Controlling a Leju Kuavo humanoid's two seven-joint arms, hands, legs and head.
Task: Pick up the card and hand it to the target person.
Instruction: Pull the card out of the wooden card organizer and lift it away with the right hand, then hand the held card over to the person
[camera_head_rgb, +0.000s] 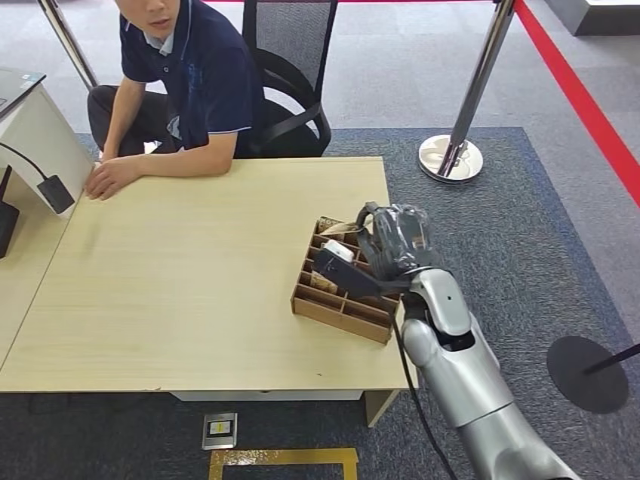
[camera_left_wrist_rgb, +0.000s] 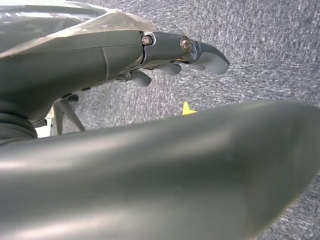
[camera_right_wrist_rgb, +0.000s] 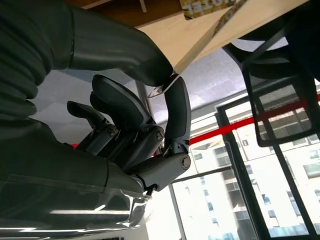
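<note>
While a person (camera_head_rgb: 177, 85) in a dark blue polo shirt sits on a black office chair (camera_head_rgb: 290, 90) at the far side of a light wooden table (camera_head_rgb: 189, 280), the robot's right hand (camera_head_rgb: 381, 250) reaches over a brown cardboard divider tray (camera_head_rgb: 340, 305) near the table's right edge. In the right wrist view, the thumb and one finger (camera_right_wrist_rgb: 177, 115) pinch the edge of a thin pale card (camera_right_wrist_rgb: 196, 47); the remaining fingers curl inward. The card sits over the tray's compartments. The left hand (camera_left_wrist_rgb: 151, 55) hangs above grey carpet (camera_left_wrist_rgb: 264, 45), fingers loosely extended and holding nothing. The person's hand (camera_head_rgb: 109, 178) rests flat on the table's far left corner.
</note>
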